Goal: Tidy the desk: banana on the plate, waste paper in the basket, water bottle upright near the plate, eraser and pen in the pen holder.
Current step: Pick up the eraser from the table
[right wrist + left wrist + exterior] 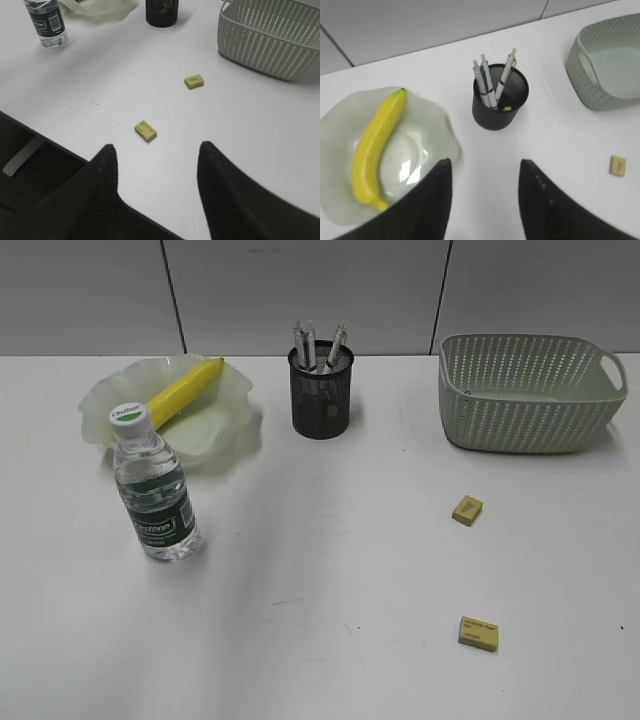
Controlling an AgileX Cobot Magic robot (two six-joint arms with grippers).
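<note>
- The plate [100, 10] and pen holder [161, 12] are cut off by the top edge in the right wrist view.
- The water bottle [47, 22] loses its cap there.
- The basket [607, 67] runs off the right edge in the left wrist view.
- Print on the erasers [479, 632] is too small to read.
- A small yellowish thing [507, 108] inside the holder is perhaps an eraser.

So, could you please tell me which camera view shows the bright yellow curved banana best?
The left wrist view: the bright yellow curved banana lies whole on the pale green ruffled glass plate. The exterior view hides its lower end behind the clear bottle; the right wrist view misses it.

white tabletop [300, 640] before a grey panelled wall [300, 290], dark seams
</note>
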